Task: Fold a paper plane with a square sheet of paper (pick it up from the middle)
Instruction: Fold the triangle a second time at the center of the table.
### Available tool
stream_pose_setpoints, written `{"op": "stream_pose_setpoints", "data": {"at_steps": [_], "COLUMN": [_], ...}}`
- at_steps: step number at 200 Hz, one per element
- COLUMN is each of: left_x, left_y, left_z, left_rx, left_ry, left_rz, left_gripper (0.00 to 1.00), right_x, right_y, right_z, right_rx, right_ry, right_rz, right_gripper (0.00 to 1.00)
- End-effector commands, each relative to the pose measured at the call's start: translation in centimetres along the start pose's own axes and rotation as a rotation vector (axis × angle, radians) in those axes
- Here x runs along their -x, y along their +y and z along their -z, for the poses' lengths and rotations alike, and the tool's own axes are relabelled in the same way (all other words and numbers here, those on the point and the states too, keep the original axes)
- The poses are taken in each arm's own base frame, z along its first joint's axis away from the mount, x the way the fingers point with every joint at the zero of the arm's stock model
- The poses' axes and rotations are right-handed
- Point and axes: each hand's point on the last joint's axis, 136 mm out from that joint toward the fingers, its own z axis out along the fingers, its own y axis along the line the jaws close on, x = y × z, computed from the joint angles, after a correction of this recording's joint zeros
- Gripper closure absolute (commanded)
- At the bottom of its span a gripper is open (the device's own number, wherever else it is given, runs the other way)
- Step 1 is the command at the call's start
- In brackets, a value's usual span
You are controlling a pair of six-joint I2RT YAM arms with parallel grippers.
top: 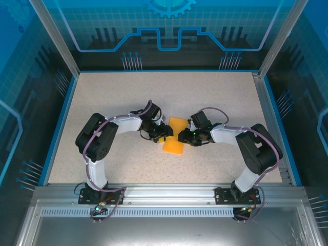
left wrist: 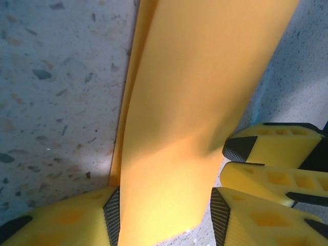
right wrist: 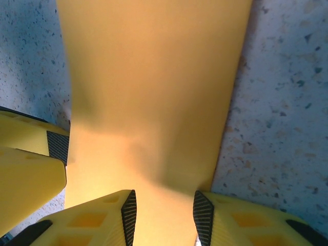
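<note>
The orange sheet of paper [top: 175, 136], folded into a narrow strip, lies at the middle of the counter [top: 230, 97]. The left gripper [top: 163, 132] stands astride it, fingers [left wrist: 82, 220] half apart, one pad just clear of the edge. The right gripper [top: 183, 136] reaches over it from the opposite side, one pad over the paper's face, the other near an edge; whether they squeeze it I cannot tell.

A speckled beige table [top: 113, 92] with a blue rim [top: 164, 71] sits between aluminium posts [top: 54, 36]. Translucent blue panels [top: 215, 20], printed with circuit lines and a gear, close its far and side edges. A slotted metal rail [top: 164, 211] lines its near edge.
</note>
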Motion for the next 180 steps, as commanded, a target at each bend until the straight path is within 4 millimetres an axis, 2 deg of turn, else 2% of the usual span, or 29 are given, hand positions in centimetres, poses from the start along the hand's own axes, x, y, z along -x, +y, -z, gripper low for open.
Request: {"op": "stream_pose_setpoints", "data": {"at_steps": [1, 60, 89, 112, 133, 161, 180], "left_x": [-0.4, 0.1, 0.2, 0.2, 0.3, 0.2, 0.3], "left_y": [-0.8, -2.2, -2.3, -2.4, -2.7, -3.2, -3.3], "left_z": [-0.1, 0.3, 0.4, 0.5, 0.9, 1.4, 1.6], "left_rx": [-0.036, -0.093, -0.095, -0.099, -0.106, -0.114, -0.115], "left_ry": [0.013, -0.008, -0.010, -0.016, -0.023, -0.029, -0.032], "left_rz": [0.006, 0.016, 0.022, 0.029, 0.024, 0.015, 0.017], "left_gripper": [0.50, 0.55, 0.60, 0.68, 0.74, 0.79, 0.84], "right_x": [-1.8, -1.5, -0.6, 0.2, 0.6, 0.0, -0.9], "right_y": [-2.9, -2.1, -0.6, 0.5, 1.0, 1.3, 2.4], "right_z": [-1.2, -1.1, -0.2, 1.4, 3.6, 6.4, 7.7], "right_rx": [-0.092, -0.056, -0.017, 0.002, 0.003, -0.025, -0.077], "right_ry": [0.057, 0.051, 0.020, -0.029, -0.113, -0.203, -0.238], "right_rz": [-0.035, -0.036, -0.007, 0.025, 0.075, 0.189, 0.316], "right_gripper": [0.60, 0.59, 0.56, 0.47, 0.37, 0.24, 0.21]}}
